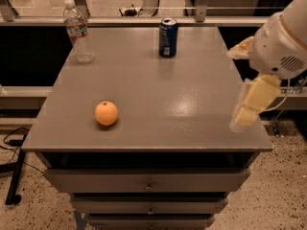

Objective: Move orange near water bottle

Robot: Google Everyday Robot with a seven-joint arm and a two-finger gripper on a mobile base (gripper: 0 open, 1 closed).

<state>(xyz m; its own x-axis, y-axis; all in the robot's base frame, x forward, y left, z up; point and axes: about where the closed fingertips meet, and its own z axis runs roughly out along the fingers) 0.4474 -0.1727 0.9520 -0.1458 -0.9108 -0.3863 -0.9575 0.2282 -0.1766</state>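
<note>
The orange (pixel 106 113) is a small round fruit lying on the grey table top (pixel 168 90), near its front left. The water bottle (pixel 77 31) stands upright at the table's far left corner; it is clear, with a white cap and a red-and-white label. My gripper (pixel 247 110) hangs at the table's right edge, pale yellow under the white arm housing (pixel 280 44). It is far to the right of the orange and holds nothing that shows.
A dark blue soda can (pixel 168 37) stands upright at the back middle of the table. Drawers (pixel 148 183) sit below the front edge. A rail and window frame run behind the table. Cables lie on the speckled floor at the left.
</note>
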